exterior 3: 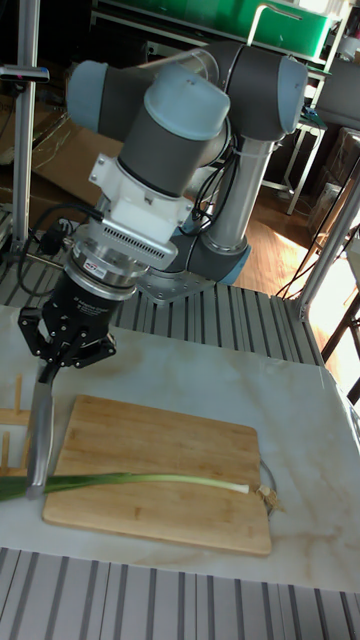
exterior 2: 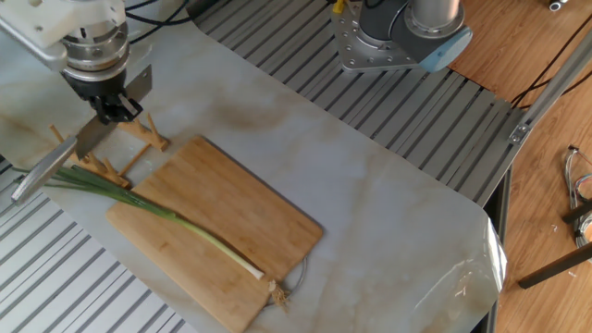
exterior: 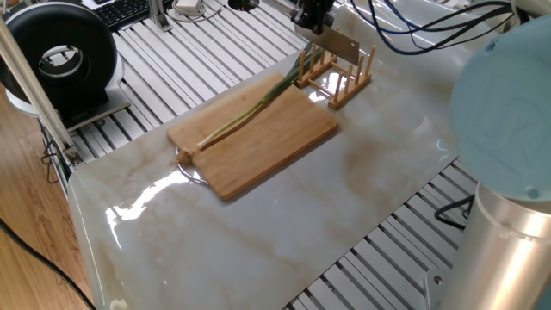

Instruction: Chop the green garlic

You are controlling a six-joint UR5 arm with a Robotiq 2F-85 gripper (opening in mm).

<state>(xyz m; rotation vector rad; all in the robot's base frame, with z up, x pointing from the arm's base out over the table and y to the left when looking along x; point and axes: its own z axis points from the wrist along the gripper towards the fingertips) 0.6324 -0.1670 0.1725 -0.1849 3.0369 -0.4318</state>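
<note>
A pale marbled sheet covers the table (exterior: 284, 232), with ribbed aluminium slats showing around its edges and wooden flooring beyond. In one fixed view a black round device (exterior: 58, 58) sits at the upper left and black cables (exterior: 422, 26) loop across the upper right. In the tall fixed view, dark shelving and metal frames fill the background behind the grey and light-blue robot arm (exterior 3: 190, 130).

A wooden cutting board (exterior: 258, 142) lies on the sheet, a metal loop handle at one short end. The green garlic (exterior 2: 176, 225) lies lengthwise along the board: its pale yellow-white end with roots rests near the handle end, while the green leaves run past the opposite edge of the board, toward the left of the frame in the other fixed view.

A small wooden rack (exterior: 343, 76) of upright pegs stands on the table just beside the board's far end. Its slots look empty; the knife partly hides it in some views.

The gripper (exterior 3: 60, 358) is closed on the blade of a knife (exterior 3: 38, 430). In the tall fixed view the handle hangs almost vertically from the gripper, its end reaching down to the garlic leaves at the left of the frame. In the other fixed view the knife (exterior 2: 55, 162) slants down to the lower left, over the rack and the leafy end of the stalk. Whether the handle touches the leaves cannot be told.
</note>
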